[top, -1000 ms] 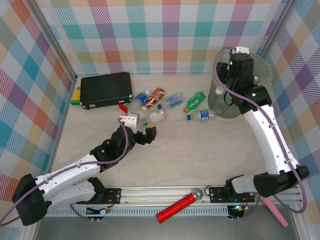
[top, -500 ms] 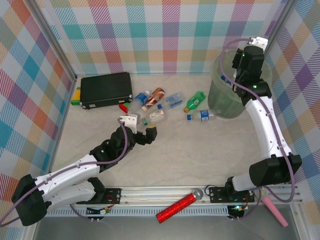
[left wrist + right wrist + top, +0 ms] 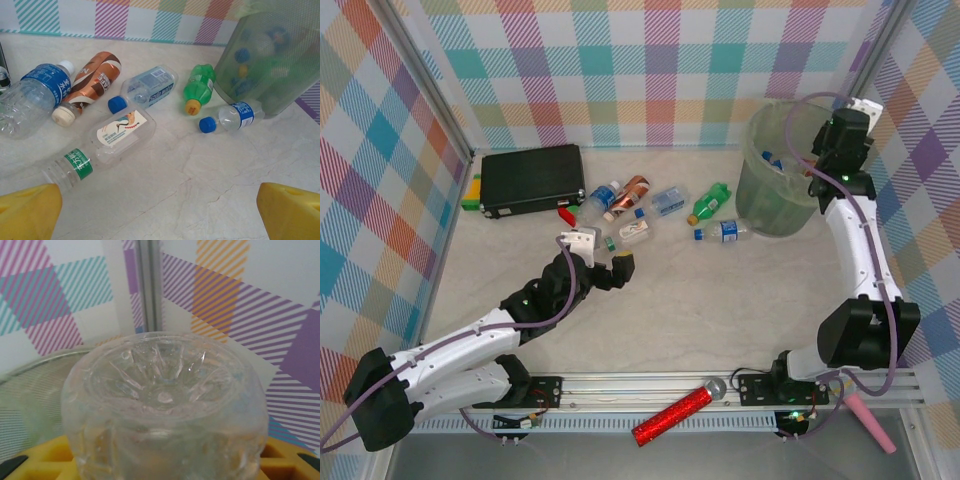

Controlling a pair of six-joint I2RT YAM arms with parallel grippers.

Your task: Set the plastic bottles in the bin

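Some bottles (image 3: 772, 160) already sit in the pale-green bin (image 3: 765, 205) at two o'clock, the right gripper (image 3: 160, 465) clamps a clear bottle (image 3: 162, 400) by its rim, and at least six loose bottles (image 3: 145, 90) lie at twelve o'clock of the left gripper (image 3: 159, 212), jaws apart.

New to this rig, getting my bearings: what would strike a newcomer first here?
The right gripper holds a clear bottle by the green bin's rim, far right. Loose bottles lie scattered mid-table between the black case and bin, before the open left gripper.
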